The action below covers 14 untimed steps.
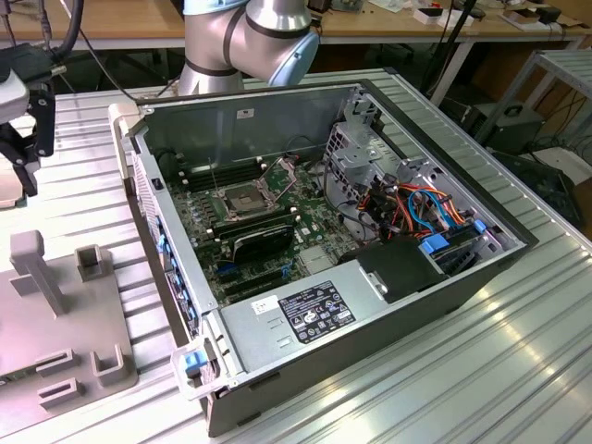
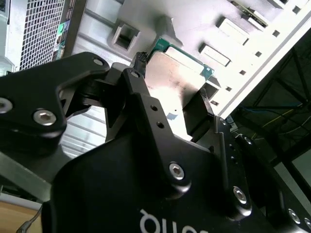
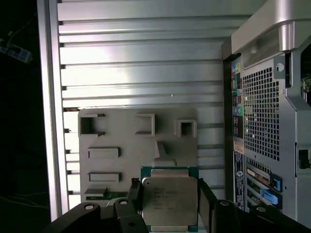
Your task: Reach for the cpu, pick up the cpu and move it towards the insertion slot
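Observation:
In both wrist views the cpu [image 3: 170,199] [image 2: 177,73], a flat silvery square with a thin green rim, sits between the two black fingers [image 3: 136,193] of my gripper [image 3: 170,196] [image 2: 172,82]. The gripper is shut on it, one finger against each of two opposite edges. It hangs well above a grey fixture plate [image 3: 126,131] with rectangular recesses. In the exterior view the insertion slot [image 1: 242,201], a silvery-framed socket with a dark centre, lies on the green motherboard inside the open computer case. The arm's black end [image 1: 23,139] hovers at that view's far left, away from the slot.
The open computer case [image 1: 444,277] stands on a ribbed aluminium table [image 1: 518,370], with a black heatsink [image 1: 262,239], drive cage and cables inside. The grey fixture plate [image 1: 55,314] lies to the exterior view's left of the case. The case's perforated rear panel [image 3: 262,111] rises beside the plate.

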Each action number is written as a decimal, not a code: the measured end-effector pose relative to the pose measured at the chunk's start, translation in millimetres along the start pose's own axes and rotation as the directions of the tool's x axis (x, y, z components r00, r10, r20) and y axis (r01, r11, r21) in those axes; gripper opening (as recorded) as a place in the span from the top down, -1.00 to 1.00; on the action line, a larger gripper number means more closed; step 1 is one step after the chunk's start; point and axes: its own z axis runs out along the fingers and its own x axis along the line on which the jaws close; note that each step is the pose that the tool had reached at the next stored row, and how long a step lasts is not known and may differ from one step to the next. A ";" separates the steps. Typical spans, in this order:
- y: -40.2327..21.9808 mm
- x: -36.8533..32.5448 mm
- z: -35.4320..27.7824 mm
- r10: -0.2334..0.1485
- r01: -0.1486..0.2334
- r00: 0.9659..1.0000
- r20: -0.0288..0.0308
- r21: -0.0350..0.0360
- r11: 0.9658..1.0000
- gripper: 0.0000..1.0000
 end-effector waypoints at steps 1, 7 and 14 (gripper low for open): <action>1.8 -0.6 0.0 0.000 0.000 1.000 0.000 0.000 1.000 -0.09; 10.5 -8.1 -0.1 0.000 0.000 1.000 0.000 0.007 1.000 -0.09; 13.9 -24.4 0.0 0.001 -0.001 1.000 0.000 0.011 1.000 -0.09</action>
